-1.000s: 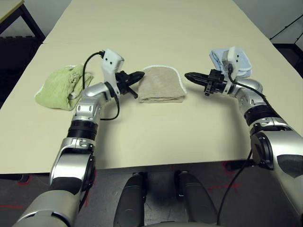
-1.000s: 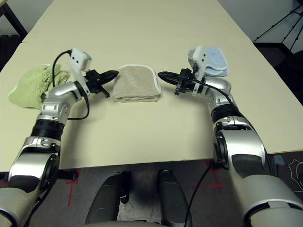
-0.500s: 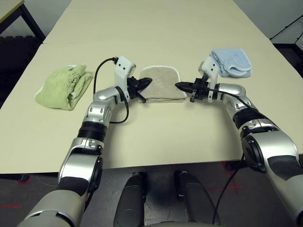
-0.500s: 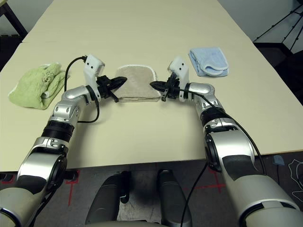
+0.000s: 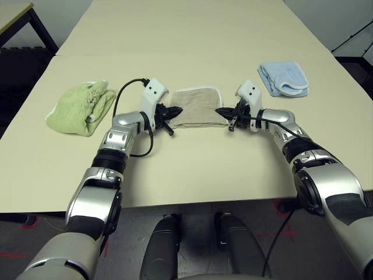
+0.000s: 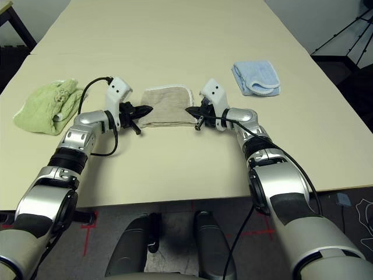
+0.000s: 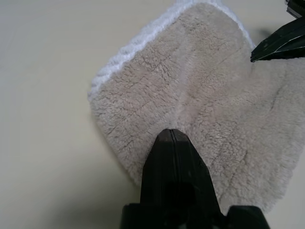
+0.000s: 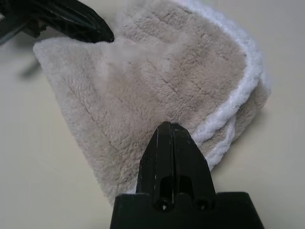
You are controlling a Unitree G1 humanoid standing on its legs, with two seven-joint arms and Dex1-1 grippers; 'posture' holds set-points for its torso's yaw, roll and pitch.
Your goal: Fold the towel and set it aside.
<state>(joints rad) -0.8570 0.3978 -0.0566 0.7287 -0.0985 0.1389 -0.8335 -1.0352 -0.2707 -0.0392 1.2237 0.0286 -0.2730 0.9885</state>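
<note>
The towel lies folded into a small beige pad with white edging at the middle of the table. My left gripper is shut, its tip resting on the towel's left edge. From the other side my right gripper is also shut, and its tip touches the towel's right edge. Neither pair of fingers has cloth between them. In the left wrist view the black fingers lie closed on the terry surface. The right wrist view shows the same with its closed fingers.
A crumpled pale green cloth lies left of the towel. A folded light blue cloth lies to the right rear. The cream table stretches far back, with its front edge close to me. A second table's corner is at the far left.
Both shut grippers have moved down onto the towel's two sides. The right one has come away from beside the blue cloth.
</note>
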